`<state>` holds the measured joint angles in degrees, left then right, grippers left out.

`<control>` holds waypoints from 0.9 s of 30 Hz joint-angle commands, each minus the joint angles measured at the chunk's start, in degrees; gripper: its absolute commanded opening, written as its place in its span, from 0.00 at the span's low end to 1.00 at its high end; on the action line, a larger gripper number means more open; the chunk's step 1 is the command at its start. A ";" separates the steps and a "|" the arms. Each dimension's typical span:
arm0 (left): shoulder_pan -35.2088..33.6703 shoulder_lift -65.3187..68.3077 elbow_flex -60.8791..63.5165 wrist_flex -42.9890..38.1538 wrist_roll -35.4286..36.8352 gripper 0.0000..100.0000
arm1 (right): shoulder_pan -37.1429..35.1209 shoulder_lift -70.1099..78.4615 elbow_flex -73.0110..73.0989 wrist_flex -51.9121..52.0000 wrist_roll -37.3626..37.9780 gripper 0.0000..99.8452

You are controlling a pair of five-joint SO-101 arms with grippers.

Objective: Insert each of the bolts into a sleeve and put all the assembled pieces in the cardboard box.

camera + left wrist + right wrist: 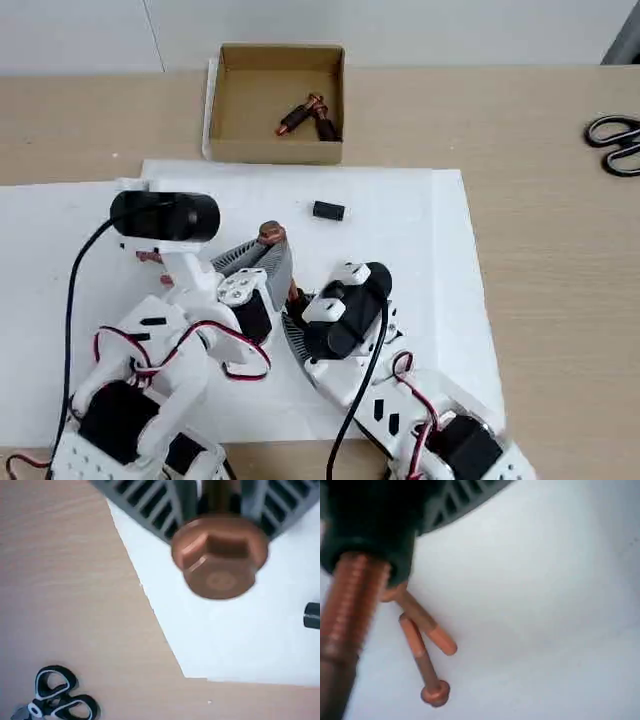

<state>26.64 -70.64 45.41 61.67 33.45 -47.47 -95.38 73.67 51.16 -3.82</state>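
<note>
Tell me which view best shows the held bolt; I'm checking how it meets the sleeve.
Right wrist view: the bolt shows close up, its threaded shank entering the black sleeve. Left wrist view shows its hex head, clamped in the left gripper; high view shows the head small, the shank mostly hidden by the arms.

A light wood surface carries a white sheet; right of the sheet lie black-handled scissors, and beyond the sheet rises a pale wall
</note>
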 commanded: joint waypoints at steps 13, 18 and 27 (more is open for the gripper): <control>5.27 -0.79 1.27 7.21 -0.53 0.00 | 0.13 -0.75 -4.13 -1.45 0.70 0.00; 5.36 -0.79 1.27 10.64 -3.43 0.00 | 2.07 -0.75 -4.40 -1.45 0.70 0.00; 8.00 -0.70 4.53 15.12 -4.66 0.00 | 2.77 -0.66 -6.59 -1.45 4.66 0.00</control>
<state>33.14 -71.25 47.16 74.15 29.58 -46.24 -95.21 72.53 51.34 -0.04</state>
